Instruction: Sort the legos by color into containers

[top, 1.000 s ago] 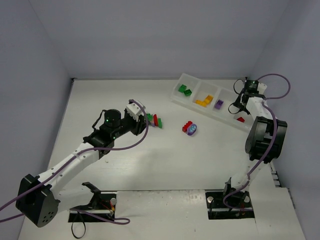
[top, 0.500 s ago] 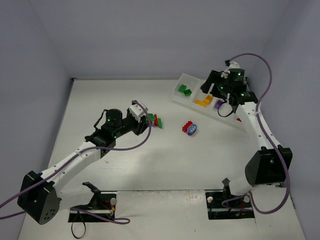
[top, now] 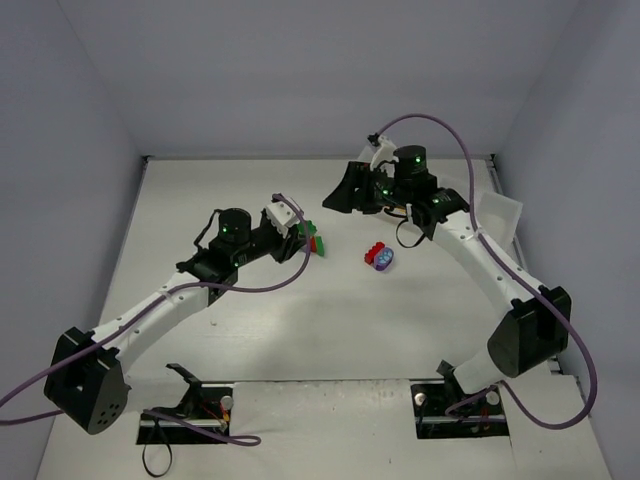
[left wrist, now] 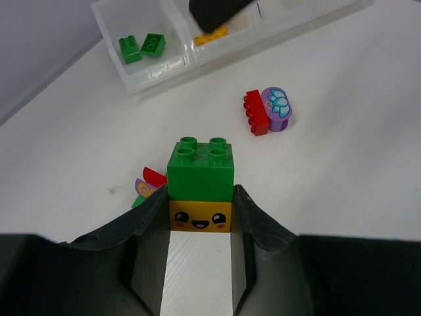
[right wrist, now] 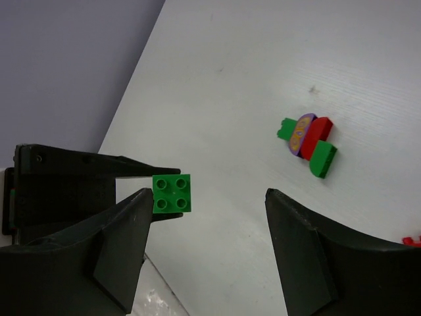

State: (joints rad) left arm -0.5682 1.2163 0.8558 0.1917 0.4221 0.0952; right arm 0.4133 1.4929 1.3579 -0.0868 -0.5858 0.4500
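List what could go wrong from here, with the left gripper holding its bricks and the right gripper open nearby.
1. The left gripper holds a green brick stacked on a yellow brick. If both are dropped together into one compartment of the tray, one colour would likely land wrong.
2. The open right gripper faces that stack from close by, so the two grippers may collide.

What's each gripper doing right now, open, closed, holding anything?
Left gripper: closed on a yellow smiley brick with a green brick stacked on top.
Right gripper: open, nothing between its fingers.
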